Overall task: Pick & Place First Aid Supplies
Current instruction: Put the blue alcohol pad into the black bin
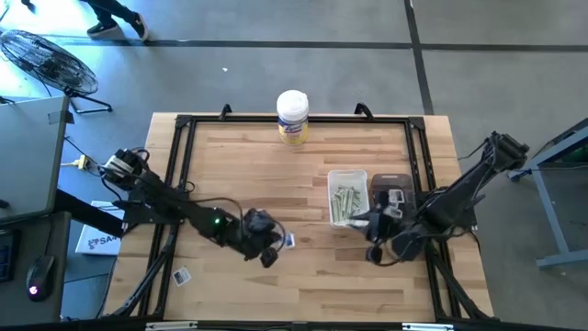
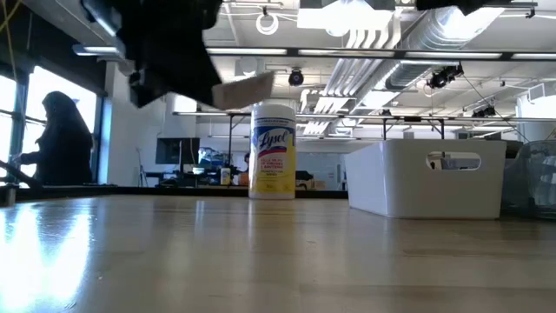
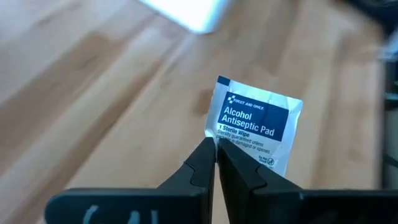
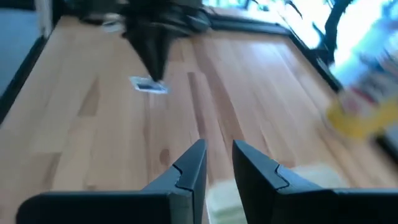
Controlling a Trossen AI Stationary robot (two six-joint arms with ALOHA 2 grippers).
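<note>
Left end effector (image 3: 214, 155) is pinched tight, arm stretched toward the middle; right end effector (image 4: 217, 163) hovers with fingers slightly apart.

We count two alcohol antiseptic pad packets outside the bins: one pinched in the left gripper (image 3: 214, 163), the held packet (image 3: 256, 122), and one loose packet (image 1: 181, 275) lying near the bench's near left corner. One white bin (image 1: 348, 176) stands right of the bench's middle, holding a heap of pale green-white strips (image 1: 345, 202) too bunched for us to number. One canister (image 1: 292, 117) stands at the far edge.
</note>
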